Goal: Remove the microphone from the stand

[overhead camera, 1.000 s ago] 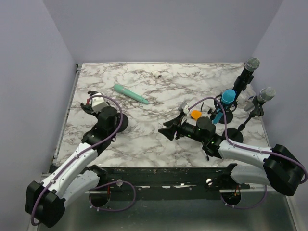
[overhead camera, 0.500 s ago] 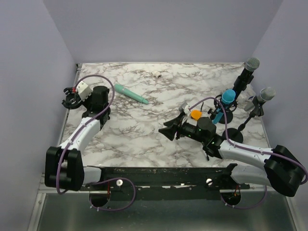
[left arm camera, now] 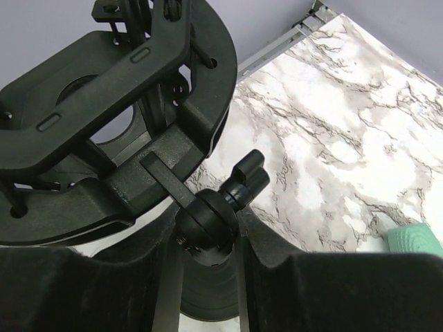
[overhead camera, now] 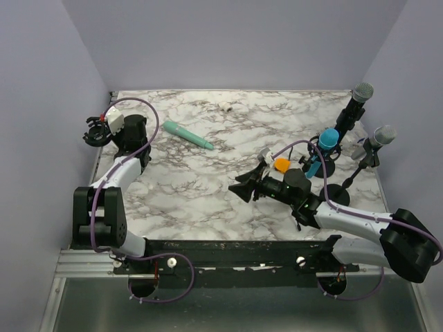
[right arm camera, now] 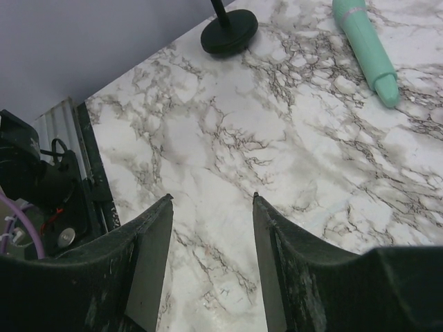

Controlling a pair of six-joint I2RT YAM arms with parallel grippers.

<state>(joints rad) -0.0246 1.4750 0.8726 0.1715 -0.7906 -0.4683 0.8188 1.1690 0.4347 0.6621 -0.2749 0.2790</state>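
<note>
While the right gripper (right arm camera: pixel 211 207) hovers nearest over the table (overhead camera: pixel 208 207), jaws apart and empty, leave it parked. Further out, the mic (overhead camera: pixel 187 135) lies flat on the table, well apart from the stand, so removal appears complete. At the far left edge, the left gripper (left arm camera: pixel 208 238) is clamped on the stand (left arm camera: pixel 124 83) at its pivot knuckle (the mount ring is empty). The step in hand is probably setting it down: lower it upright, base fully on the table, then release.
</note>
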